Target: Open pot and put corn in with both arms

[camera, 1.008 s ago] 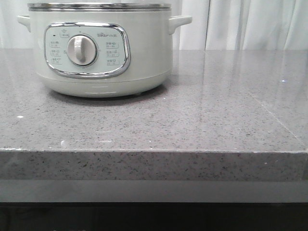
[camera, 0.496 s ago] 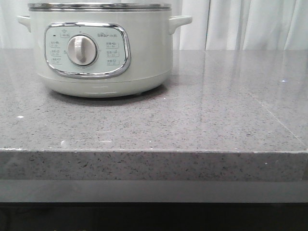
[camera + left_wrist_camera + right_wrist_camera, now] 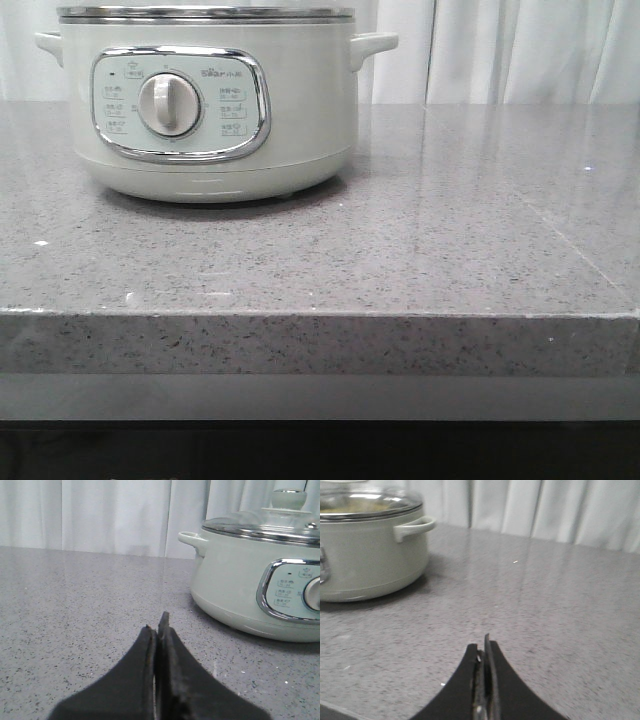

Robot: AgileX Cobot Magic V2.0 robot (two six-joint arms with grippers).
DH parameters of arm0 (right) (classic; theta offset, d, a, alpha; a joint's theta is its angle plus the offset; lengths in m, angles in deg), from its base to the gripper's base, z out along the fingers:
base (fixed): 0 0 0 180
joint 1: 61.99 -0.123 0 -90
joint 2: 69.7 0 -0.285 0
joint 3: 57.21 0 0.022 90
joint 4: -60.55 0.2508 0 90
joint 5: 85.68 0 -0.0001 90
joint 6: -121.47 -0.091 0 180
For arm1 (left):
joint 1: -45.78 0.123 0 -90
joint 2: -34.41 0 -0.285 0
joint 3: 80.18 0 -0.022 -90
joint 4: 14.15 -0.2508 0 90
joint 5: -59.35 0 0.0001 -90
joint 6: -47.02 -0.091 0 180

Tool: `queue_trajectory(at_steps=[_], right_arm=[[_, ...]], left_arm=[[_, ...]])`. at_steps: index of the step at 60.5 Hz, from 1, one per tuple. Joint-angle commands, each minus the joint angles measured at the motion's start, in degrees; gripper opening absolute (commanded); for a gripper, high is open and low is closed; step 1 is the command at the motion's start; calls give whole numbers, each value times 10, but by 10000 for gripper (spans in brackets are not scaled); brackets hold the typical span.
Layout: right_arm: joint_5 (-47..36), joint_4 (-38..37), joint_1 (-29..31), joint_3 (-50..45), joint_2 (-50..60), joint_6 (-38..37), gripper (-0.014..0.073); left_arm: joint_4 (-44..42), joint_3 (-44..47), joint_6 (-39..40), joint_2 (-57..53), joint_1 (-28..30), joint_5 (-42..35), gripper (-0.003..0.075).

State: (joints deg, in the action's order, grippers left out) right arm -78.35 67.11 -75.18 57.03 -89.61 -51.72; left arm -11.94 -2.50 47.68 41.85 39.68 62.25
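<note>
Both black end effectors, left (image 3: 159, 622) and right (image 3: 485, 645), hover low over the speckled grey stone desk (image 3: 450, 250), fingers pressed together, empty. The round pale mint-white electric pot (image 3: 260, 575), glass lid on, stands ahead between them.

Left gripper (image 3: 158, 625), right gripper (image 3: 483, 647): 2 matte black curved tapering jaws each.

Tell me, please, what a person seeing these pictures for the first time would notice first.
The big pale pot stands out, at the far left of the grey stone counter, its glass lid on and a round silver dial on its front panel. Both wrist views show each gripper, left and right, shut and empty above bare counter. No corn is visible.
</note>
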Motion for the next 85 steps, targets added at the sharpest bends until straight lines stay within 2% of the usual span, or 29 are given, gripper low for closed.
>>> queue_trajectory(at_steps=[1,13,20,44,85], right_arm=[[-94,3,22,-41,43,1,-68],[-127,3,45,-125,132,1,-68],[-98,3,44,-124,139,1,-68],[-99,3,44,-124,139,0,-68],[-166,-28,45,-124,139,-79,-68]], left_arm=[[4,6,3,-8,1,-47,-20],[4,6,3,-8,1,-47,-20],[4,6,3,-8,1,-47,-20],[4,6,3,-8,1,-47,-20],[4,6,3,-8,1,-47,-20]])
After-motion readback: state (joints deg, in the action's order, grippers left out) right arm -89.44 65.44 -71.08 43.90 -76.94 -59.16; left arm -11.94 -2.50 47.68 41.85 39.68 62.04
